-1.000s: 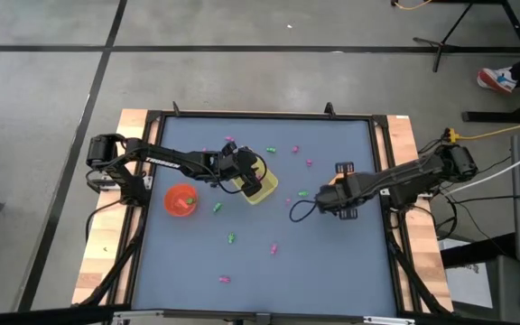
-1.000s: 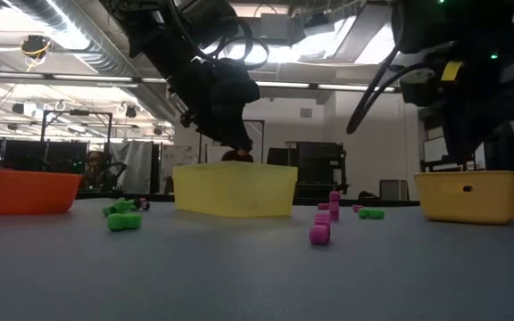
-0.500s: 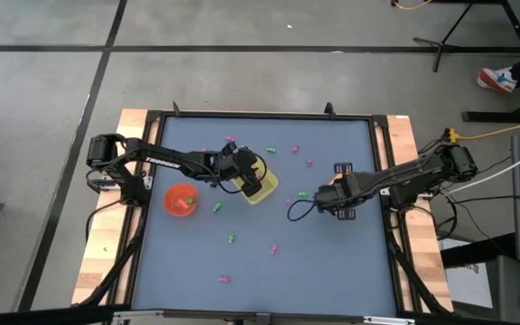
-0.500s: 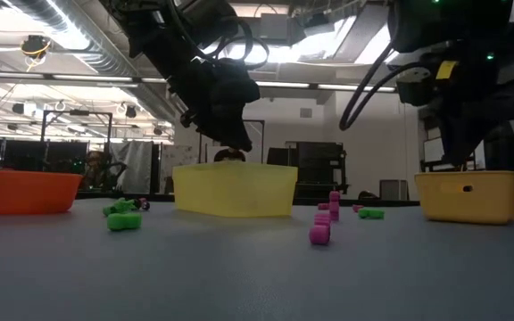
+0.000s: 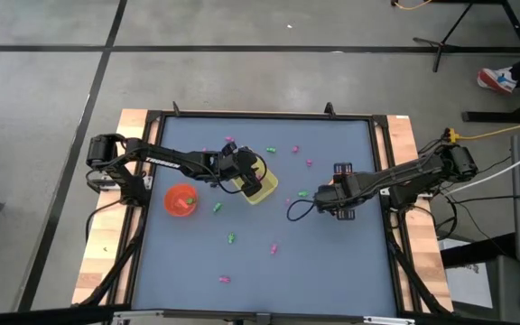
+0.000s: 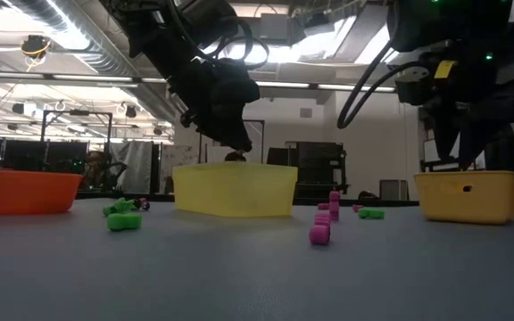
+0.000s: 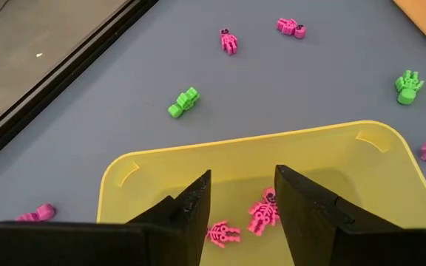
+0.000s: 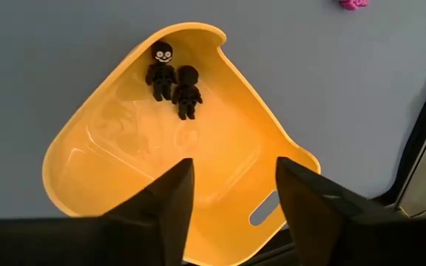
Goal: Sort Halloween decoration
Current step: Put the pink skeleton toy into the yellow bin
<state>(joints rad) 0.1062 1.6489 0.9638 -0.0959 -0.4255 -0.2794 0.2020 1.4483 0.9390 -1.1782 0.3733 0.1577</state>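
Pink skeleton trinkets in yellow tray; black ones in orange bin.

Bright ceiling lights glare behind backlit, dark arms; elsewhere the light is even, with soft shadows.

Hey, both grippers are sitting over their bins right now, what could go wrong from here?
1. The left gripper hangs open low over the yellow tray; pulling away sideways could nudge it and its pink skeletons.
2. The right gripper is open over the orange bin; descending could clip its rim.
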